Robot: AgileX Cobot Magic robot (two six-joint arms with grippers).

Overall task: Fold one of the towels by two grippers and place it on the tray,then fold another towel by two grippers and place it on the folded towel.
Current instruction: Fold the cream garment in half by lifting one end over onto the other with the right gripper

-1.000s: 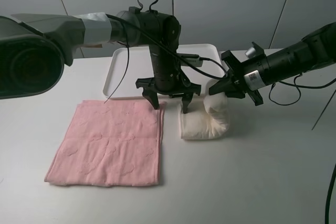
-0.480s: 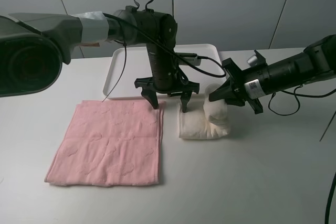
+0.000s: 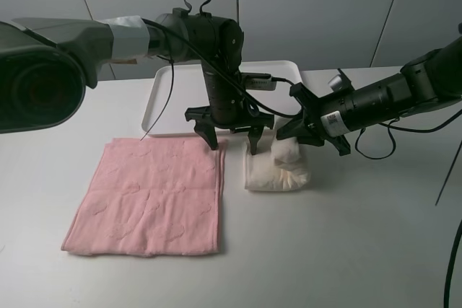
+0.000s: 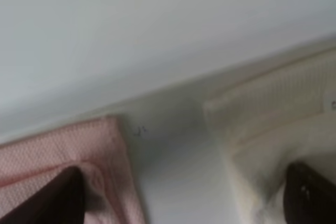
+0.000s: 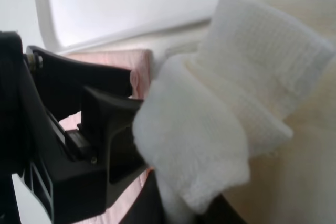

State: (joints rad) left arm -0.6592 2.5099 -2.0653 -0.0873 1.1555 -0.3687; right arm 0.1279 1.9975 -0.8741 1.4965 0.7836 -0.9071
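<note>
The cream towel [image 3: 278, 174] lies bunched on the table right of the flat pink towel [image 3: 148, 196]. My right gripper [image 3: 290, 137] is shut on the cream towel's raised right edge and holds that fold [image 5: 210, 114] over the rest of the towel. My left gripper [image 3: 232, 142] is open and points down. One finger rests at the pink towel's corner [image 4: 63, 153] and the other on the cream towel's left edge [image 4: 273, 114]. The white tray [image 3: 167, 99] stands behind both towels.
The left arm's black body [image 5: 68, 145] stands close beside the held fold. Cables trail from both arms over the tray and the table's right side. A grey wall runs behind the table.
My right gripper has moved left and a little lower with the cream towel's edge, carrying the fold over the towel. The left gripper has stayed almost still.
</note>
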